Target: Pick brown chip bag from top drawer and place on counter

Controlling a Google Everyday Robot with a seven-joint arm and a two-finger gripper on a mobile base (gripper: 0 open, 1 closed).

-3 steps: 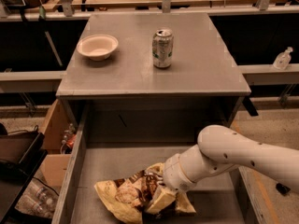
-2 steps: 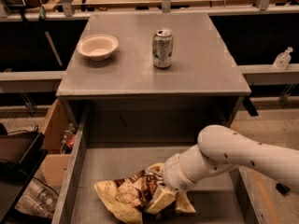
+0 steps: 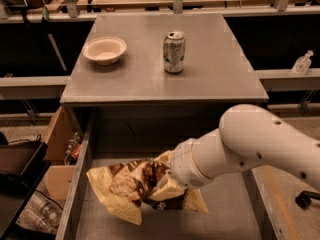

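The brown chip bag (image 3: 125, 186), crumpled cream-yellow and dark brown, hangs over the left part of the open top drawer (image 3: 227, 216), lifted off its grey floor. My gripper (image 3: 161, 183) at the end of the white arm (image 3: 250, 144) reaches in from the right. It is shut on the bag's right side, and the foil mostly hides its fingers. The grey counter (image 3: 140, 79) lies just behind and above the drawer.
On the counter stand a cream bowl (image 3: 104, 49) at back left and a soda can (image 3: 174, 52) at back centre. A cardboard box (image 3: 56, 134) and clutter sit left of the drawer. A small bottle (image 3: 303, 63) stands on the ledge at right.
The bag has come up off the drawer floor and shifted slightly toward the counter with my gripper. The arm has risen with it.
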